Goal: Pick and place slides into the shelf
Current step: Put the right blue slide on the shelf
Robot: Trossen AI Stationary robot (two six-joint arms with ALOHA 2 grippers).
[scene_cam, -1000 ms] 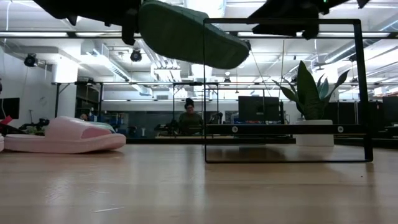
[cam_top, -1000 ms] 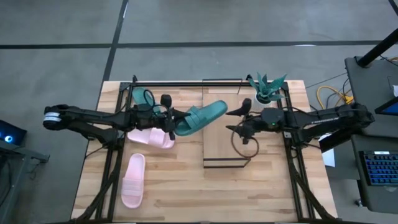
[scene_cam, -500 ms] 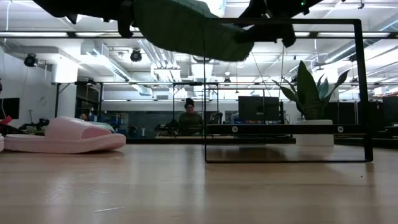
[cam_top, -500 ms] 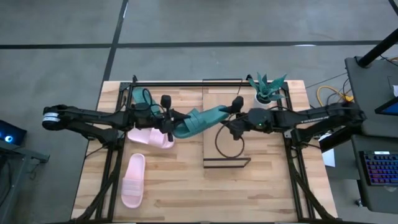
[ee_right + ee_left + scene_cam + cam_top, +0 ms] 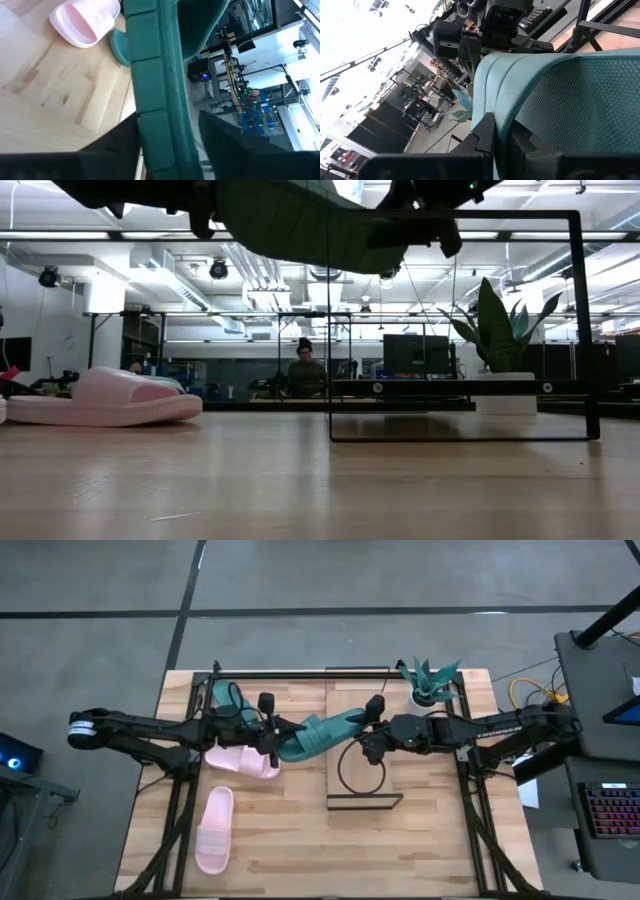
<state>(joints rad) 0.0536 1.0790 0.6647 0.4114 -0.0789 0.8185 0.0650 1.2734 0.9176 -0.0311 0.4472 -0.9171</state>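
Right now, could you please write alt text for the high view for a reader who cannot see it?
Above a wooden table, the left tool holds one teal slide in mid-air while the right tool closes on its other end, beside the shelf. Two pink slides and another teal slide lie on the table's left half.

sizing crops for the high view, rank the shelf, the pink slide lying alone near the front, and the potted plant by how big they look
1. The shelf, plainly the largest.
2. The lone pink slide, long and narrow.
3. The potted plant, smallest; it stands taller, so nearer the overhead camera, yet still looks smaller.
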